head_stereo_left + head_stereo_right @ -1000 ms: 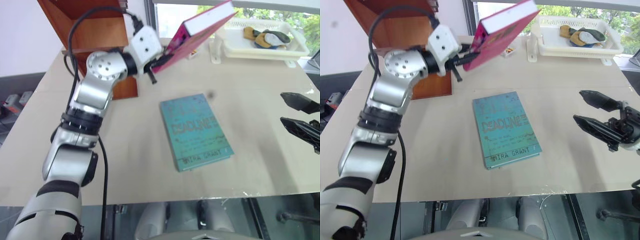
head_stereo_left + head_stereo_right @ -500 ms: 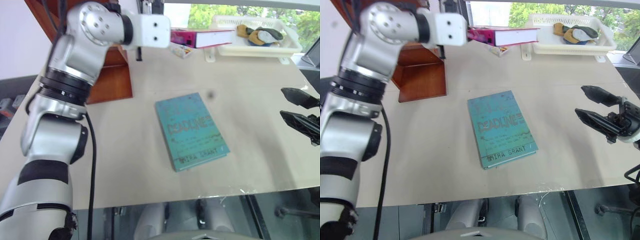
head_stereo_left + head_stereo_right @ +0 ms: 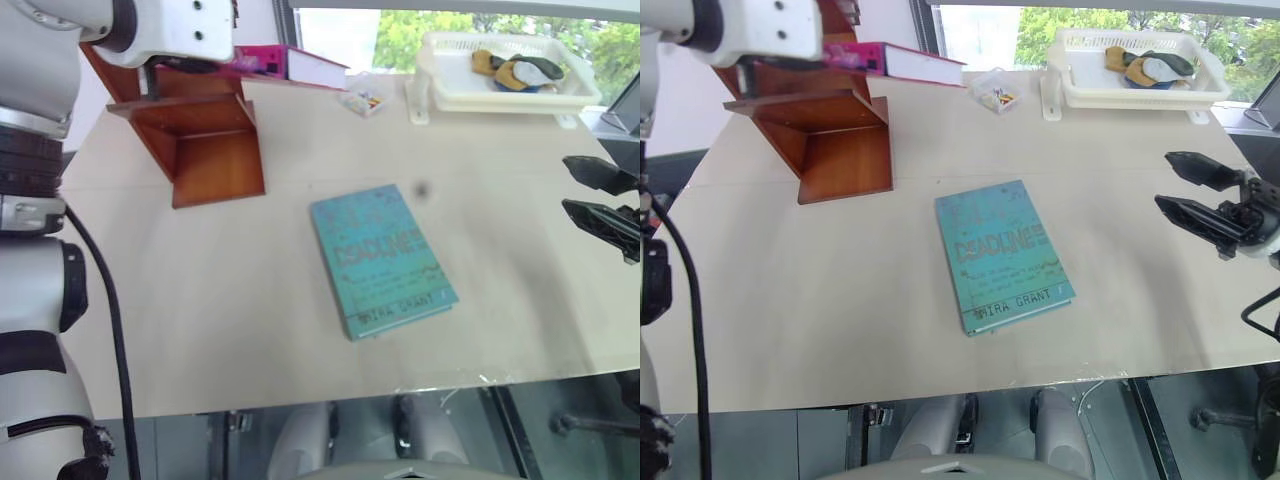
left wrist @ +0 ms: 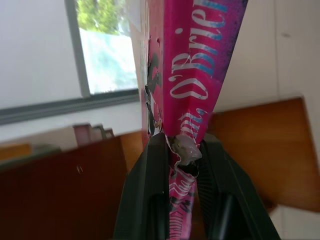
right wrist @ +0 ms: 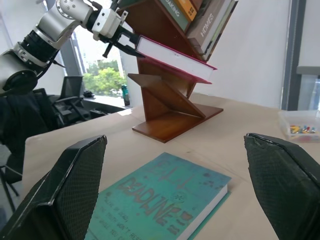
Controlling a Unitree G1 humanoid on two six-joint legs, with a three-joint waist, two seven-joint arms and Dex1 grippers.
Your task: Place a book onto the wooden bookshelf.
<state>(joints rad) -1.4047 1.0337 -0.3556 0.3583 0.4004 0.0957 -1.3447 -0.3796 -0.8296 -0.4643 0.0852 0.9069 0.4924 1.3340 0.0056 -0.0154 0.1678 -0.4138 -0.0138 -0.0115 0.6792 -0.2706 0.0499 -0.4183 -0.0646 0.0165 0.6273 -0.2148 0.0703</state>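
A pale table (image 3: 840, 300) holds the wooden bookshelf (image 3: 835, 140) at its far left corner, a white basket (image 3: 1130, 85) at the far right, and a teal book (image 3: 1000, 255) lying flat in the middle. The pink book (image 3: 905, 65) was tilted steeply over mid-table a second ago; it now lies nearly level in the air just above a slanted shelf board, so placing looks close. The left gripper (image 4: 182, 165) is clamped on its spine end. The right gripper (image 3: 1200, 195) hovers open, empty, at the table's right edge.
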